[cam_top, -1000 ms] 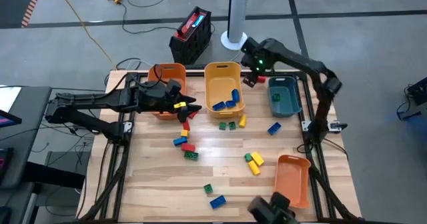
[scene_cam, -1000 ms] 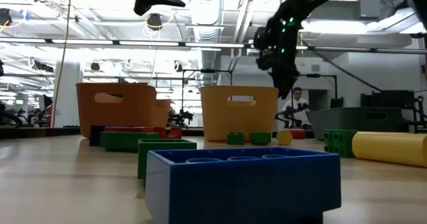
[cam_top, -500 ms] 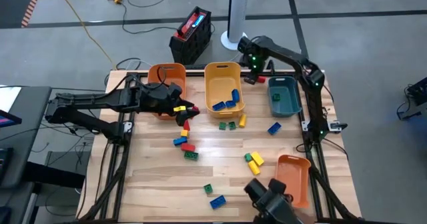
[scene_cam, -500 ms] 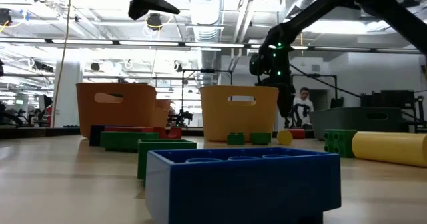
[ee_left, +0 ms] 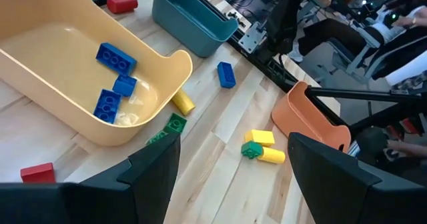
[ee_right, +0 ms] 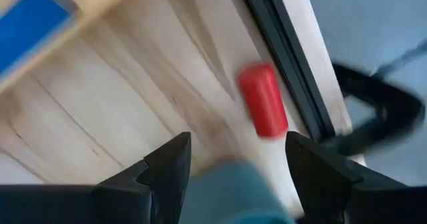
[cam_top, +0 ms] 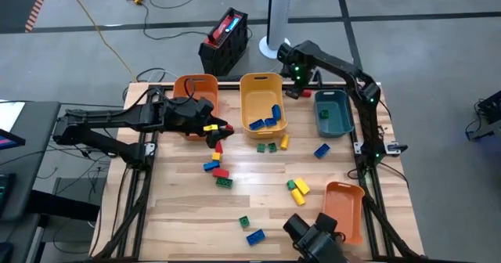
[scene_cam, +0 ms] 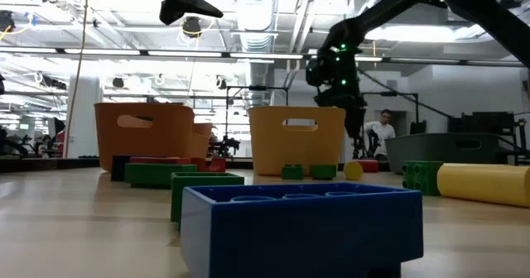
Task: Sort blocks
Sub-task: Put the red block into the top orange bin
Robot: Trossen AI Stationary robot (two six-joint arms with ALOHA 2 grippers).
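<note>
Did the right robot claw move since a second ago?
Yes. The right gripper moved down and turned a little, between the teal bin and the yellow bin, near a red block.

Grey floor (cam_top: 407,52), white pillar (cam_top: 279,12)

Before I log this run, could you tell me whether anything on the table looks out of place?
Yes: one orange bin stands near the table's front right edge, while the other three bins stand upright at the back. A red block also sits alone beside the table's edge rail, between the yellow bin and the teal bin.
</note>
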